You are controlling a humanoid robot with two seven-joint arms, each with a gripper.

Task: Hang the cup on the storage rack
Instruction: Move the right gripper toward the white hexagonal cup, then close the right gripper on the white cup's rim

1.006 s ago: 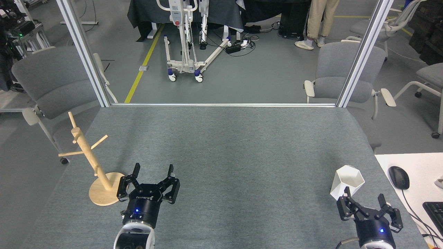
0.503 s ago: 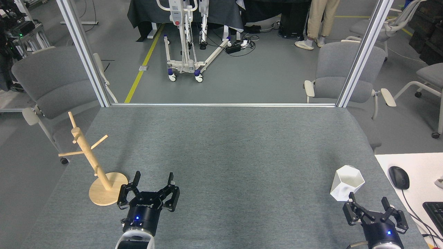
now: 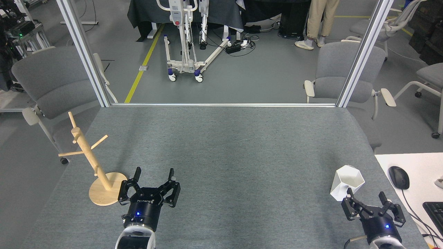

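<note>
Your task stands at its opening step: nothing is grasped and the cup is not yet hung. The faceted white cup (image 3: 347, 183) sits on the grey table (image 3: 228, 152) at its near right corner, upright with its hexagonal mouth facing up. No handle can be made out from the head view. Your right gripper (image 3: 366, 199) is just below the cup with its fingers spread wide and empty; its left fingertip overlaps the cup's lower edge in the view, but whether it touches cannot be told. The wooden mug tree (image 3: 90, 155) stands at the near left edge of the table, well apart from the cup, its post leaning in the view and its pegs bare. Your left gripper (image 3: 154, 175) hovers above the table, just beside the disc base in the view, fingers also wide and holding nothing. In my judgement the next move is the pick: advance the right gripper so the open fingers straddle the cup's wall or rim, then close firmly, as the matte angled faces may let it twist. After that, the full width of the table must be crossed to reach a peg. Beyond the right edge a computer mouse (image 3: 398, 177) lies on a white desk; keep clear of it.
</note>
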